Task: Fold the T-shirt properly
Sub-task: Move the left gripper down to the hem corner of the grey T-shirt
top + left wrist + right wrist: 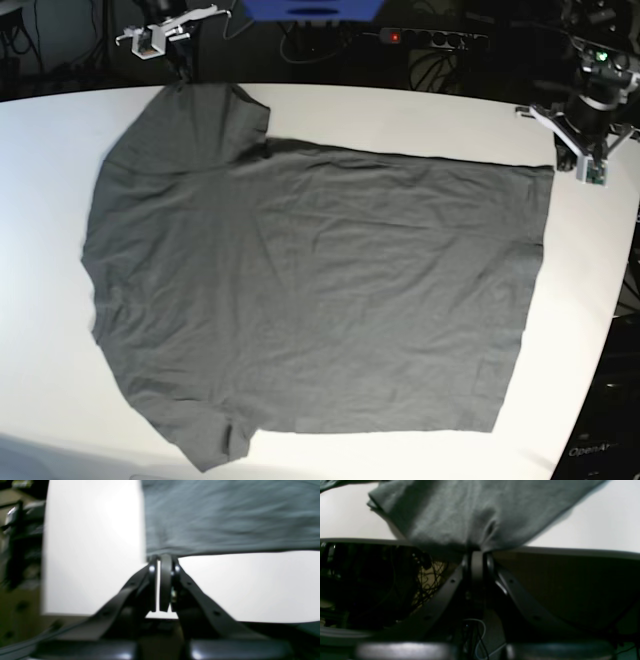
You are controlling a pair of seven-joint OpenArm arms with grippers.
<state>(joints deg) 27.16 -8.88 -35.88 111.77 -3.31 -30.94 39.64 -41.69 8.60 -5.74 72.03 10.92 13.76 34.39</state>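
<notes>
A: T-shirt [320, 290] lies spread flat on the white surface [40, 330], sleeves toward the base view's left, hem toward its right. Where's the left tool?

B: Left tool [163, 557] sits at the shirt's corner, far right in base view. Wrist view, blurred: tips together, empty, in front of the cloth's edge right where hem meets side. Fabric fans away above it, bare surface to either side.

A: And the right tool?

B: Right tool [476, 551] is at the top-left sleeve in base view, at the surface's far edge. Clamped: tips closed on a bunched fold of the T-shirt, cloth draping up and away from it. Dark cables beneath, beyond the rim.

A: Arms relative to each other?

B: Well apart, w/ the shirt's far edge running between them.
</notes>
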